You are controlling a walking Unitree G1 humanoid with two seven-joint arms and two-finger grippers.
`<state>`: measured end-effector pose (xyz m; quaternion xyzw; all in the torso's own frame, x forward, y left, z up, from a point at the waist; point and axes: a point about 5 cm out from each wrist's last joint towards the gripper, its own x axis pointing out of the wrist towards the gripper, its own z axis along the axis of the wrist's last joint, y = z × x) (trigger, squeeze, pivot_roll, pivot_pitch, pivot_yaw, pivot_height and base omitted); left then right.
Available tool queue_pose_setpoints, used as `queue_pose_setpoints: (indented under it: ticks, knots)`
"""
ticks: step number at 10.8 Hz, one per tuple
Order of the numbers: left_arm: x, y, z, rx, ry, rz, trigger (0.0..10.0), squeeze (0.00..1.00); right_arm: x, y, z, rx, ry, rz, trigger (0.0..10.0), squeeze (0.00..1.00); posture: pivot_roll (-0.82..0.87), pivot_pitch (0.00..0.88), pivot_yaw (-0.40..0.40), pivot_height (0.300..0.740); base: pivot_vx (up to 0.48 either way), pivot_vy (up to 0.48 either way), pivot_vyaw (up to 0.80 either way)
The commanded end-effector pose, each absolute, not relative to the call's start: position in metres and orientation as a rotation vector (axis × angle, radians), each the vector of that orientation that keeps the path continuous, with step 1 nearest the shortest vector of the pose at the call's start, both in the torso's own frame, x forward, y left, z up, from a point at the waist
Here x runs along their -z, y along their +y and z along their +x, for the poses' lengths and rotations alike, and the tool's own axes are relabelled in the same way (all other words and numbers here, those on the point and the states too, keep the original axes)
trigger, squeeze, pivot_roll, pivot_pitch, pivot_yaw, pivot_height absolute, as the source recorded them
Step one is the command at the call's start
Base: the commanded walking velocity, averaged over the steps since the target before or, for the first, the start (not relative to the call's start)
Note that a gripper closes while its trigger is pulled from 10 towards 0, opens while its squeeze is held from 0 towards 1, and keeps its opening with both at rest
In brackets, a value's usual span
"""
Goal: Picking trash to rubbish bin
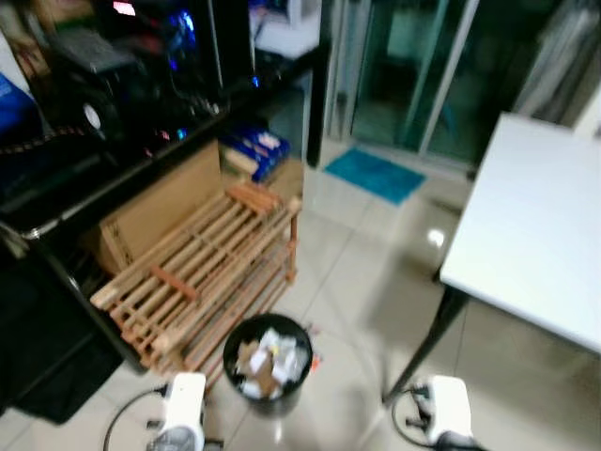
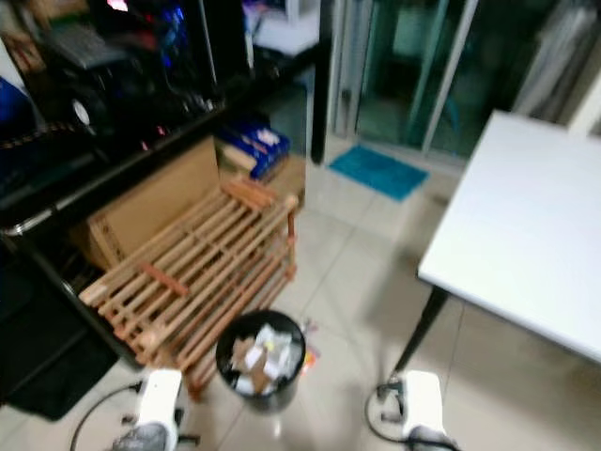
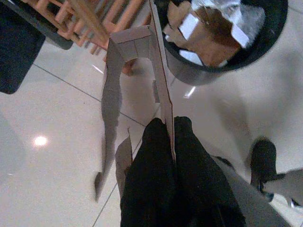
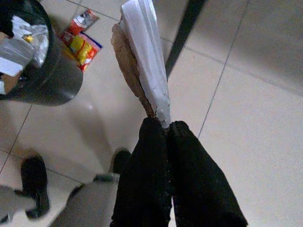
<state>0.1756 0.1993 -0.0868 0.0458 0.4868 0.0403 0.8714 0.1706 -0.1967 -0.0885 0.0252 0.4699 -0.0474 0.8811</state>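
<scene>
The black rubbish bin (image 1: 268, 365) is sitting on the tiled floor (image 1: 347, 282) right beside the slatted wooden rack (image 1: 202, 272), already stuffed with cardboard scraps and white paper. The left gripper (image 3: 169, 124) is pinching a torn strip of brown cardboard (image 3: 137, 61), fingers tight together, hanging near the bin's rim. The right gripper (image 4: 161, 124) is clamping a white wrapper (image 4: 144, 52) with something brownish behind it. A red-and-yellow snack packet (image 4: 81, 40) is lying on the tiles next to the bin.
</scene>
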Motion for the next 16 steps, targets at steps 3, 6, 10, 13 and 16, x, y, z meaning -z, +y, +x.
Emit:
queue_pose_setpoints:
  ticks: [3,6,10,13,16]
  knots:
    - [0.0845,0.2130,0.1751,-0.113,1.014,0.118,10.0,0.00,0.0874,-0.1853,0.1764,0.070,0.969,0.062,10.0,0.00,0.02,0.014,-0.039,0.740,0.358,0.000,0.00]
    - [0.0849,0.2128,0.1744,-0.113,1.015,0.117,10.0,0.00,0.0878,-0.1855,0.1754,0.071,0.971,0.067,10.0,0.00,0.02,0.016,-0.039,0.740,0.359,0.000,0.00]
    - [0.0851,0.2116,0.1744,-0.111,1.016,0.116,10.0,0.00,0.0874,-0.1848,0.1764,0.064,0.966,0.067,10.0,0.00,0.02,0.018,-0.040,0.740,0.360,0.000,-0.32]
    - [0.0843,0.2088,0.1770,-0.098,1.001,0.106,10.0,0.00,0.0879,-0.1836,0.1757,0.050,0.975,0.055,10.0,0.00,0.02,0.017,-0.041,0.740,0.230,0.000,0.00]
    - [0.0827,0.2071,0.1807,-0.097,0.983,0.091,10.0,0.00,0.0881,-0.1829,0.1757,0.047,0.978,0.054,10.0,0.00,0.02,0.018,-0.042,0.740,0.000,0.000,0.00]
